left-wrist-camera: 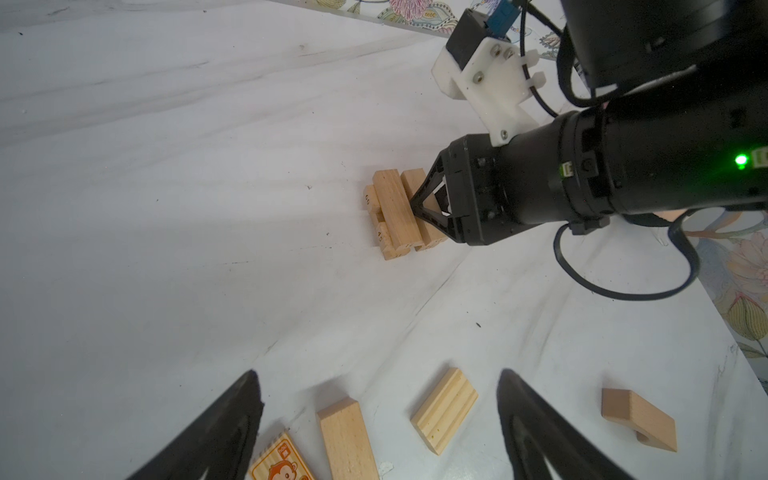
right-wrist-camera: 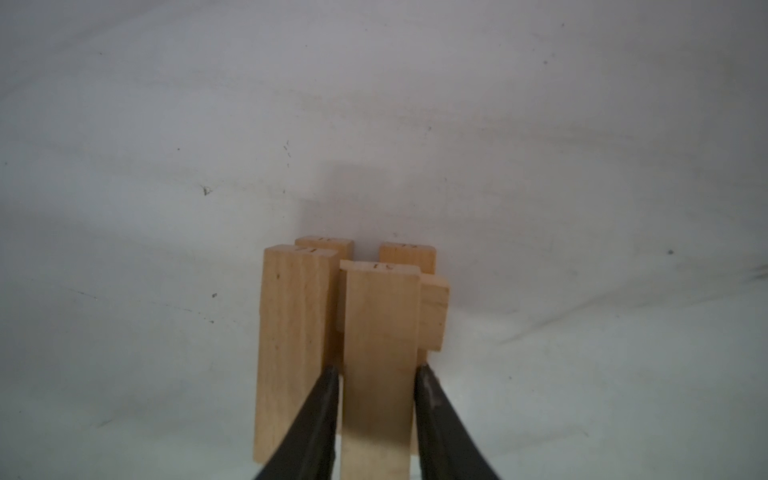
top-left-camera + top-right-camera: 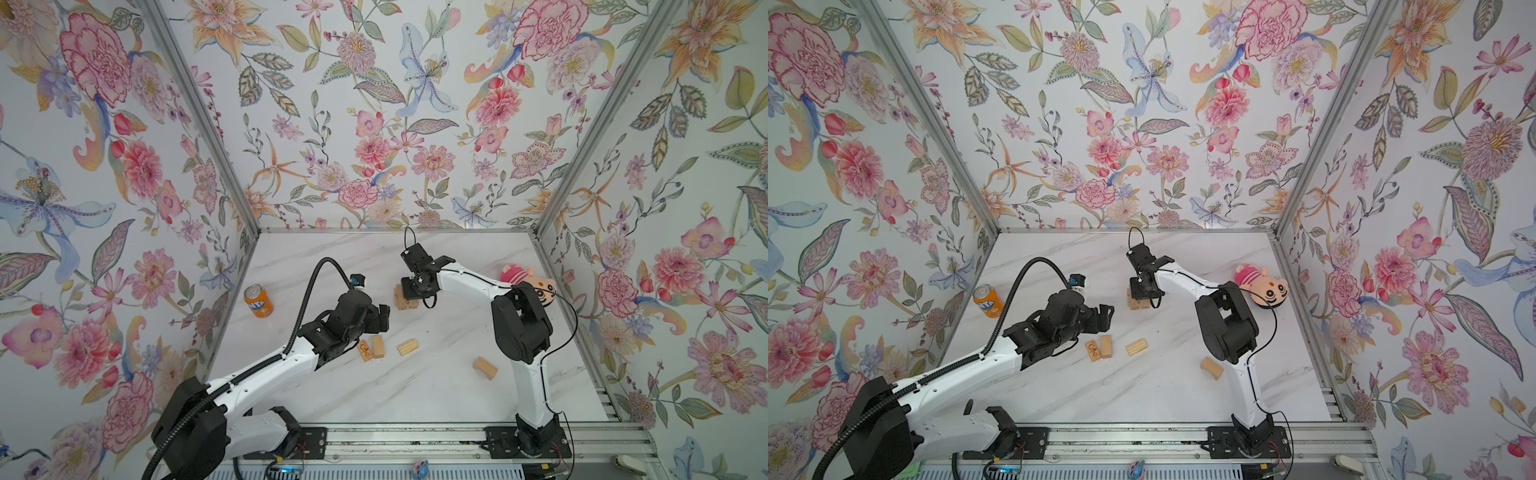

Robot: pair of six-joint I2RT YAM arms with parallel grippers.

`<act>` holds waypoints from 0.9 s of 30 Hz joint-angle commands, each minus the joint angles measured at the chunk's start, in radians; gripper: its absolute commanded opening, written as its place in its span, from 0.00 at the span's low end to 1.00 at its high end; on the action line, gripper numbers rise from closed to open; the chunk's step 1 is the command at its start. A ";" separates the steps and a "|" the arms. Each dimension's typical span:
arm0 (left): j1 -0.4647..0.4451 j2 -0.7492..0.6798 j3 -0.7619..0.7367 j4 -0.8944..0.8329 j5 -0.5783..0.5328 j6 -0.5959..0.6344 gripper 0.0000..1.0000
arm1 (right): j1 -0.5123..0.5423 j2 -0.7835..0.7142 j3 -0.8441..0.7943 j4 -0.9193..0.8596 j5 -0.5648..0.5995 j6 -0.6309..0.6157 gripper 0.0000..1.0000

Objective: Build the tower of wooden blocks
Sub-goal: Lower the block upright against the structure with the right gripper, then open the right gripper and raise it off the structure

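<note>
Tower partly up, four bricks yet to be stacked.
On the marble table (image 3: pixel 415 399) the tower (image 3: pixel 405 301) stands behind centre in a few crossed layers. Well apart from it, nearer the front, lie a curved brick (image 3: pixel 485 368), a ridged brick (image 3: pixel 407 347), and a plain brick (image 3: pixel 377 347) just beside a printed brick (image 3: pixel 365 351). The left gripper (image 1: pixel 379 374) hangs over these, spread wide and empty. The right gripper (image 2: pixel 376 368) flanks the top brick (image 2: pixel 380 324), tips close against its sides; whether they pinch it I cannot tell.
</note>
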 commanded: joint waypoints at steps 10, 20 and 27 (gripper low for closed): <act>0.008 -0.015 -0.008 -0.010 -0.024 0.016 0.89 | 0.005 0.004 0.044 -0.037 0.030 0.001 0.36; 0.009 -0.010 0.003 -0.008 -0.018 0.017 0.89 | -0.004 -0.039 0.073 -0.070 0.047 -0.014 0.37; 0.008 -0.031 0.008 -0.020 -0.019 0.018 0.91 | -0.007 -0.134 0.058 -0.082 0.056 -0.024 0.57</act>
